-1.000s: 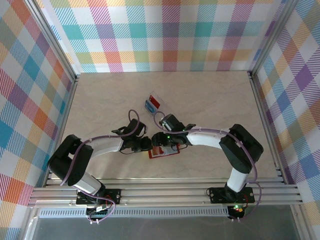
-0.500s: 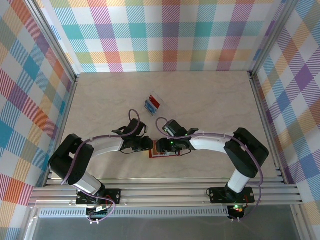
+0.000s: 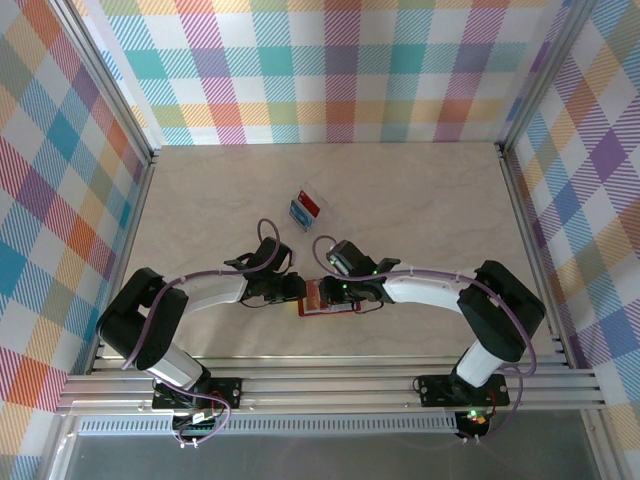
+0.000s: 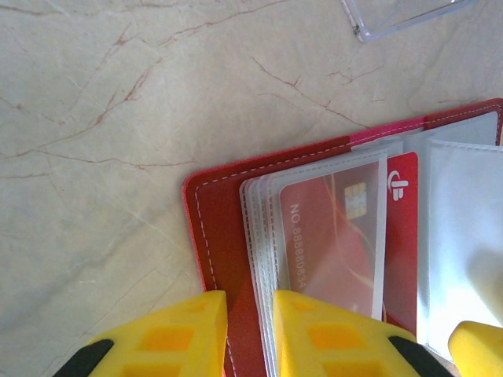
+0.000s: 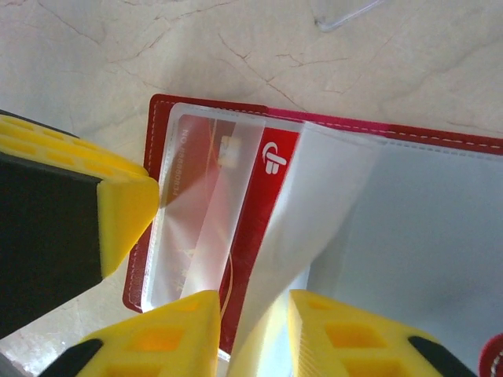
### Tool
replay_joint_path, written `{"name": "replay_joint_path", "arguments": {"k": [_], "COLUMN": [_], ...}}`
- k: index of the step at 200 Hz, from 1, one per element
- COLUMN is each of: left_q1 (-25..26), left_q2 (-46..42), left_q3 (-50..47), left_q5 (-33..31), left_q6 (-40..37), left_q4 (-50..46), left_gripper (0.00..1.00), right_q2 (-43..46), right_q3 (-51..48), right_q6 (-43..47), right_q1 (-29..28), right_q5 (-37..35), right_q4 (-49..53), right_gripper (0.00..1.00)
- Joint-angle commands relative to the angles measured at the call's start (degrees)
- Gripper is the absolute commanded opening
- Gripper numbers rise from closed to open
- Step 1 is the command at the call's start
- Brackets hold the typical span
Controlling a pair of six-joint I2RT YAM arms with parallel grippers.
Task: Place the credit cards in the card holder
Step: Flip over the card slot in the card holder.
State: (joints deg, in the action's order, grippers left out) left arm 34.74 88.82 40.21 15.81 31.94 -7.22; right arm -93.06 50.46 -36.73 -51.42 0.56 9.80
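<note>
Within an enclosure of plaid-patterned walls, a beige marbled table is recorded, bounded at its near side by aluminium rails. Two arms are bent inward from their bases, so that the wrists meet just short of the table's near middle; much of the card holder is covered by them in the top view. Well apart from them, toward the far side, a clear case lies flat, with a blue card and a red card side by side at it; whether they lie in it or on it cannot be told. A corner of that case is caught at the top edge of each wrist view. The card holder is laid open on the table, red cover down and clear sleeves up. The left pincer is set at its left edge, fingers close together, with the stitched cover edge and the sleeve edges seen between them; whether these are clamped cannot be told. The right pincer is still part open around one clear sleeve, which stands bent upward between its fingers. A chip card, red, is lodged in the sleeves just beside the left pincer.
</note>
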Motion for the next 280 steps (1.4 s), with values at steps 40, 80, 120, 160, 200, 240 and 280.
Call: {"name": "replay_joint_path", "arguments": {"k": [40,80,120,160,200,240,280], "left_q1": [-0.11,-0.11,-0.12,-0.45,-1.4,-3.16,-4.31], "left_q2": [1.53,1.8,1.39,-0.6,-1.34,-3.88,-4.84], "left_q3": [-0.39,-0.48,-0.48,-1.07,-1.62,-3.25,-4.17], "left_q5": [0.24,0.71,0.82,1.32,2.87,4.56,5.81], "left_q6": [0.16,0.28,0.38,0.74,1.47,2.26,2.67], "left_q4": [-0.09,0.23,0.14,0.0,0.75,2.26,3.61], "left_gripper": [0.23,0.23,0.23,0.25,0.27,0.3,0.33], "right_q2": [-0.45,-3.31,-8.76,-8.31,-7.64,-6.7,-3.79], "right_q3": [1.23,1.85,4.21,3.34,2.94,3.19,4.27], "right_q6": [0.92,1.89,2.06,1.32,1.18,2.0,3.95], "right_q1": [-2.28,-2.59,-2.55,-2.55,-2.46,-2.37,-2.04], "right_q5": [-0.05,5.97,8.52,10.56,12.73,18.45,20.68], "right_q4": [-2.19,-7.49,-7.83,-8.73,-9.28,-12.36,-10.55], "right_gripper": [0.12,0.16,0.28,0.43,0.52,0.55,0.62]}}
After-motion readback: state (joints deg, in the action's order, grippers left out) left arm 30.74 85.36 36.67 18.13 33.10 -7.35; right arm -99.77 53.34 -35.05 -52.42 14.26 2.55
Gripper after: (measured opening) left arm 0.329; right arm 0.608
